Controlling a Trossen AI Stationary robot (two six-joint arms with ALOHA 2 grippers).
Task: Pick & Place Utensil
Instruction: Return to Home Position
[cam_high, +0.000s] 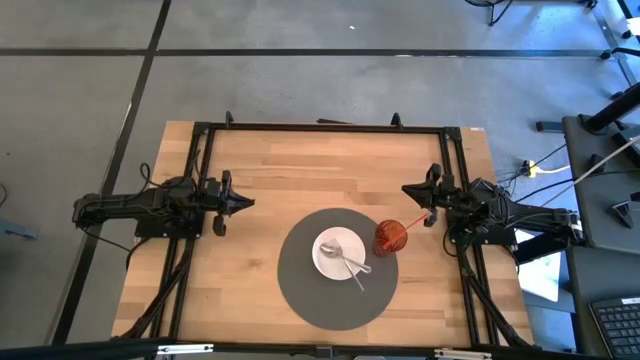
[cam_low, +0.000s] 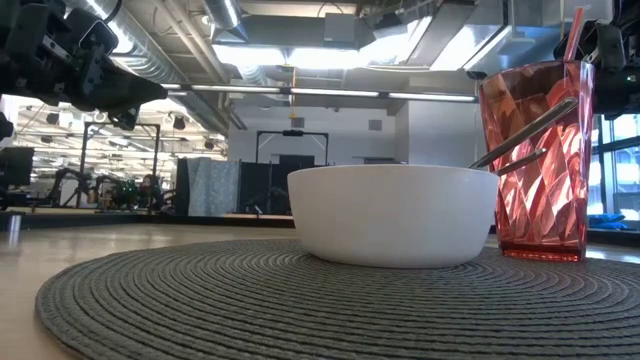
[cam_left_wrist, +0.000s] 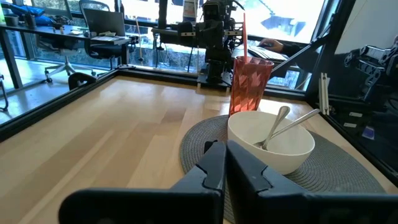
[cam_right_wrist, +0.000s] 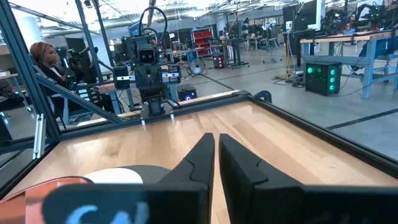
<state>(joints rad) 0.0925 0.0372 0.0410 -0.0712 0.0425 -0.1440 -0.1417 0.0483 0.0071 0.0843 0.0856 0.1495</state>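
High view: white bowl (cam_high: 340, 254) sits on a round grey placemat (cam_high: 300, 290), lower centre of the frame, on the wooden table (cam_high: 280, 170). Two silver utensils (cam_high: 350, 262) lie in the bowl with their handles leaning out over the rim toward lower right; we cannot tell spoon from fork. The orange glass (cam_high: 389, 237) stands just right of the bowl, and the orange straw (cam_high: 412, 222) in it tilts to the upper right.

The left gripper (cam_high: 246, 203) is at mid-left and the right gripper (cam_high: 407, 189) at mid-right. Both are well apart from the bowl. In the wrist views each has its fingers drawn together, with nothing held.

Handling, our judgement: the utensils are stiff, light and slick, so we would grip mid-handle above the rim. The straw is thin and crushable. The glass looks easy to tip.
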